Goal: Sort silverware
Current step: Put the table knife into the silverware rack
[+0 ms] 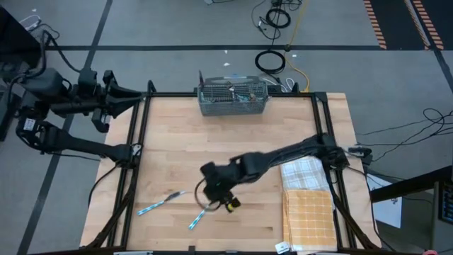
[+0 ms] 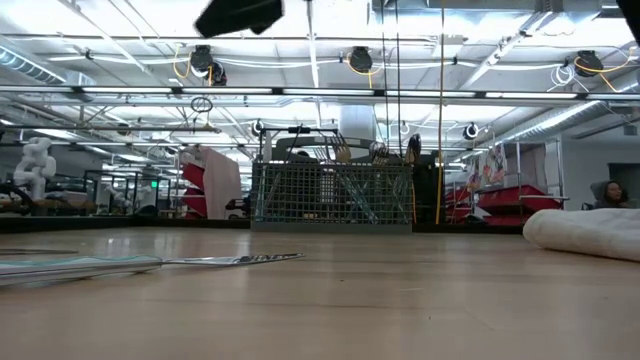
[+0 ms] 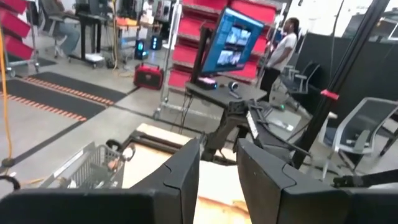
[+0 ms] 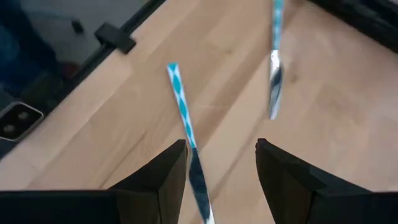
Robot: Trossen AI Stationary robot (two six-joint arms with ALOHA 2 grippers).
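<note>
A workshop hall under bright strip lighting, around a pale wooden surface (image 1: 233,149).

The floor (image 1: 177,25) is grey, crossed by dark lines, with orange-and-black hazard striping (image 1: 379,21) at one edge and coiled cables (image 1: 270,61) lying loose. Overhead run white beams and pipes (image 2: 320,92) with hanging lamps. Red shelving (image 3: 199,37) stands behind a monitor (image 3: 235,38) on a stand, a red case (image 3: 148,76) sits on the floor, and office chairs (image 3: 367,124) stand nearby. A person (image 3: 281,50) stands by the monitor; another (image 3: 59,25) sits at a far desk.
</note>
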